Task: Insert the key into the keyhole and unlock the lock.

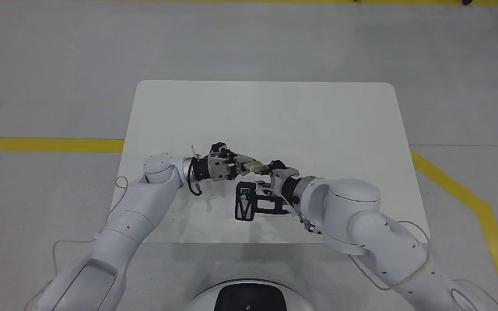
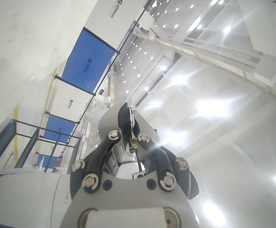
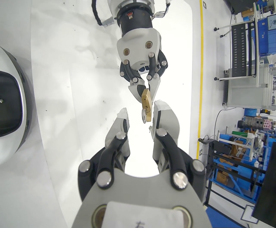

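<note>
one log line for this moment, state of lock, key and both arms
left jaws: shut on padlock | key: looks inserted in padlock | right jaws: open, either side of key, not gripping

White arms (image 1: 132,225) carried pale-grey grippers (image 3: 141,109) with black links (image 3: 108,155), silver screws (image 3: 180,179) and a ribbed black cable (image 3: 94,10).

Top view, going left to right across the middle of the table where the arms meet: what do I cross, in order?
left gripper → brass lock held in it → right gripper, open
</note>
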Motion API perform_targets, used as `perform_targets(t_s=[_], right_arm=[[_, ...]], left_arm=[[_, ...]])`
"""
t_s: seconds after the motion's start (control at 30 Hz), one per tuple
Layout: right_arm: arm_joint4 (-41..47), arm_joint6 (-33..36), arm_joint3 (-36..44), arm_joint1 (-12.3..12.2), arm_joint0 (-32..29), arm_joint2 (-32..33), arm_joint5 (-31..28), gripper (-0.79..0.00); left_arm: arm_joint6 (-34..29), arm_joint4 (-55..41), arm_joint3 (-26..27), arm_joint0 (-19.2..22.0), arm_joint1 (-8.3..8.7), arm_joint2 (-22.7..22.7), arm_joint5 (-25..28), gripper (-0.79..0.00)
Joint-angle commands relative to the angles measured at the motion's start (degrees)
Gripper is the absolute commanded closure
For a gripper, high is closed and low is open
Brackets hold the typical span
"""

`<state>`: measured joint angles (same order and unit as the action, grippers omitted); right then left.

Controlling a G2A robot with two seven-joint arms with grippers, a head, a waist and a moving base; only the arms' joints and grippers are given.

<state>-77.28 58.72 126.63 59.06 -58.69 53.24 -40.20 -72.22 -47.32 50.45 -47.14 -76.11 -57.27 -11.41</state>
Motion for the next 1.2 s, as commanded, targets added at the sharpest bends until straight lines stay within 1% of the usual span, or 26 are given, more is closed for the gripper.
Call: perform_targets(t_s=[0.0,0.03,0.17,0.27,0.33,0.4,0.47,0.53,0.63,0.77,0.83,1.03,1.17], right_arm=[[1.0,-2.8,0.0,-0.3,-1.3,2.6,1.2,-0.157],[2.0,-4.8,0.0,-0.4,-2.2,4.0,2.0,0.000],[6.0,-13.2,-0.6,-1.2,-5.9,9.8,1.6,0.000],[14.0,-22.1,-3.6,-1.5,-8.6,13.6,0.0,0.000],[20.2,-26.8,-6.9,-1.6,-9.1,14.9,-3.2,0.000],[27.4,-31.9,-11.0,-1.6,-8.8,15.2,-8.6,0.000],[33.3,-34.3,-16.0,-1.7,-7.5,15.2,-13.4,0.000],[37.6,-34.0,-19.6,-1.7,-5.9,14.4,-15.2,0.000],[43.3,-31.1,-23.2,-1.8,-3.6,12.6,-16.1,0.000],[49.6,-23.5,-25.4,-2.0,-0.4,9.3,-14.0,0.000],[52.7,-20.9,-26.1,-2.0,1.0,8.1,-12.6,0.000],[57.8,-16.7,-27.6,-2.2,3.5,6.9,-10.0,0.000],[58.8,-15.5,-28.4,-2.2,4.4,6.4,-9.5,0.000]], left_arm=[[1.0,0.5,0.4,-0.2,0.17,-0.6,1.5,0.000],[1.4,0.5,0.7,-0.4,0.24,-0.9,2.0,0.000],[2.2,0.0,1.6,-1.2,0.39,-1.5,2.2,0.000],[1.5,-1.9,2.0,-1.7,0.31,-1.7,0.7,0.000],[1.3,-2.6,2.2,-1.9,0.21,-1.6,-0.2,0.000],[1.5,-2.6,2.2,-2.0,0.17,-1.5,-0.2,0.000],[1.6,-2.6,2.3,-2.0,0.14,-1.4,-0.2,0.000],[1.5,-2.9,2.4,-2.1,0.11,-1.5,0.1,0.000],[1.5,-3.6,2.7,-2.2,0.10,-2.0,1.1,0.000],[1.7,-2.5,3.4,-2.3,0.23,-2.4,3.9,0.000],[1.9,-1.7,3.9,-2.5,0.31,-2.6,5.4,0.000],[1.3,-0.8,5.5,-3.2,0.55,-3.4,8.9,0.000],[0.2,-1.1,6.1,-3.5,0.62,-3.6,8.9,0.000]])
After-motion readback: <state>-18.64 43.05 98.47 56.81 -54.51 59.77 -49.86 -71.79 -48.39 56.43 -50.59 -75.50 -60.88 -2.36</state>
